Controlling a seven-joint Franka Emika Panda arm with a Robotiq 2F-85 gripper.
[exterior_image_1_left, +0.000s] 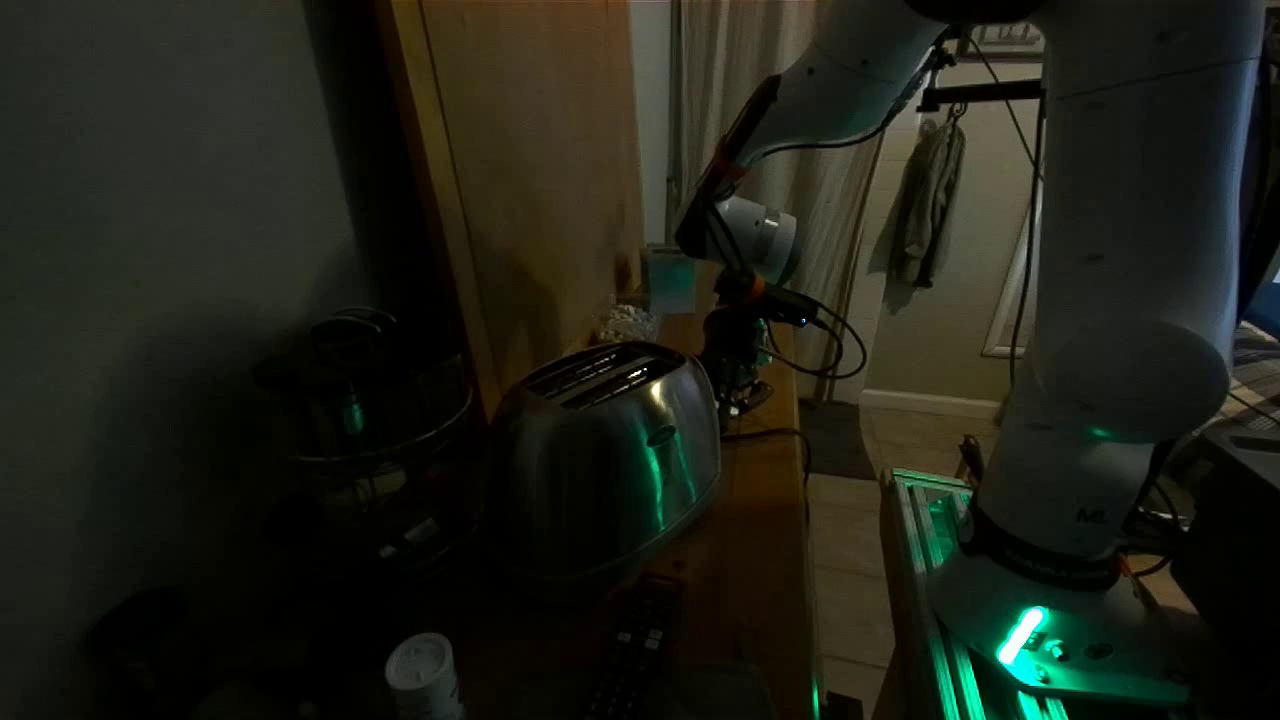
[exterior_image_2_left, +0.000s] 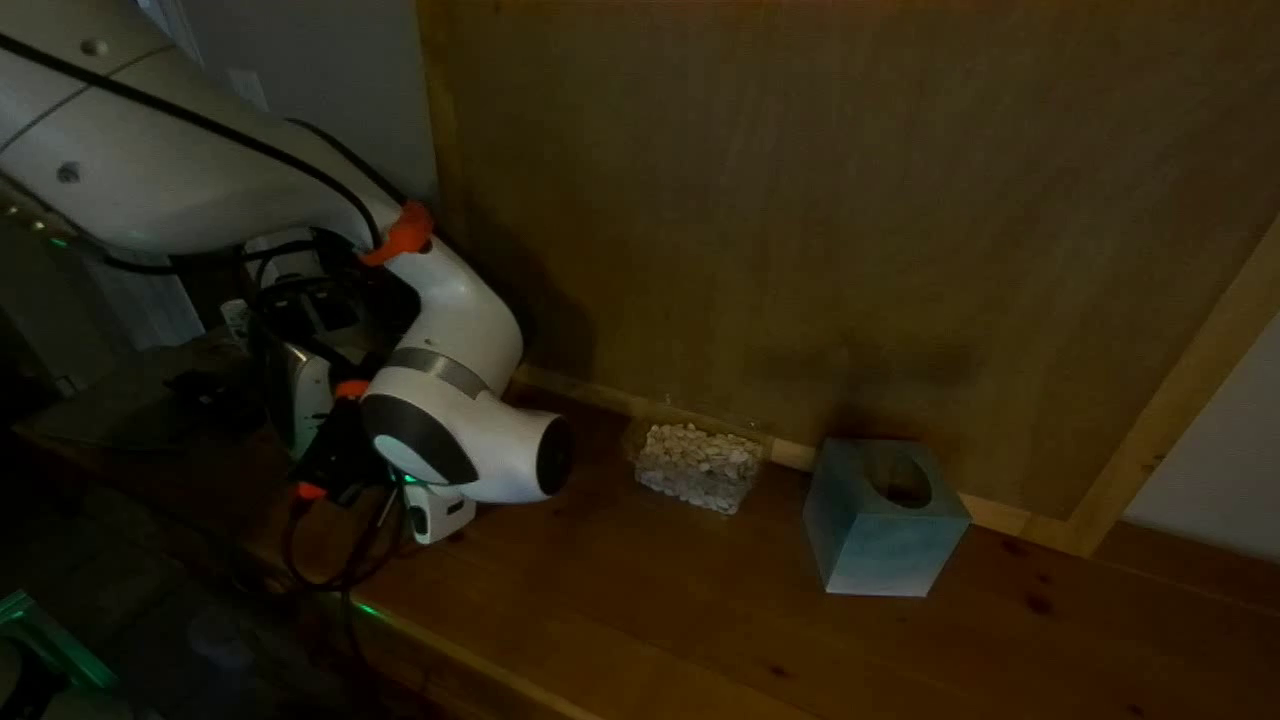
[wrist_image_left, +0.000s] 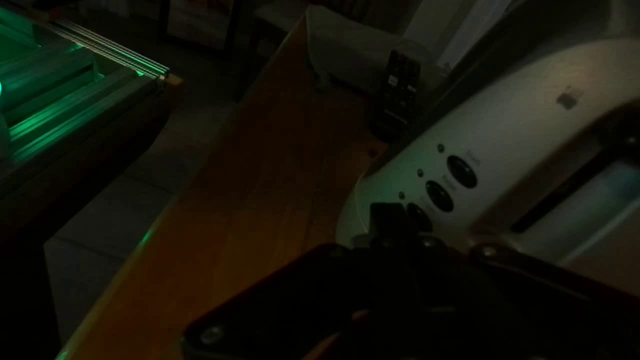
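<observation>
A shiny metal toaster (exterior_image_1_left: 600, 470) stands on the wooden counter (exterior_image_1_left: 745, 520), with two slots on top. My gripper (exterior_image_1_left: 738, 395) points mostly sideways beside its far end in an exterior view. In the wrist view, the toaster's end face (wrist_image_left: 505, 145) shows dark oval buttons and a dark slot. My gripper (wrist_image_left: 400, 235) has its dark fingers drawn together in front of the lowest button, and no held object shows between them. Darkness hides whether it touches the toaster. In an exterior view, the arm hides the gripper and most of the toaster (exterior_image_2_left: 308, 395).
A black remote (exterior_image_1_left: 635, 640) and a white container (exterior_image_1_left: 422, 665) are near the toaster. A wire rack (exterior_image_1_left: 370, 440) stands beside it. A clear box of pale pieces (exterior_image_2_left: 700, 465) and a blue tissue box (exterior_image_2_left: 885, 540) stand along the wooden panel (exterior_image_2_left: 850, 220). A cloth (wrist_image_left: 350, 40) lies beyond.
</observation>
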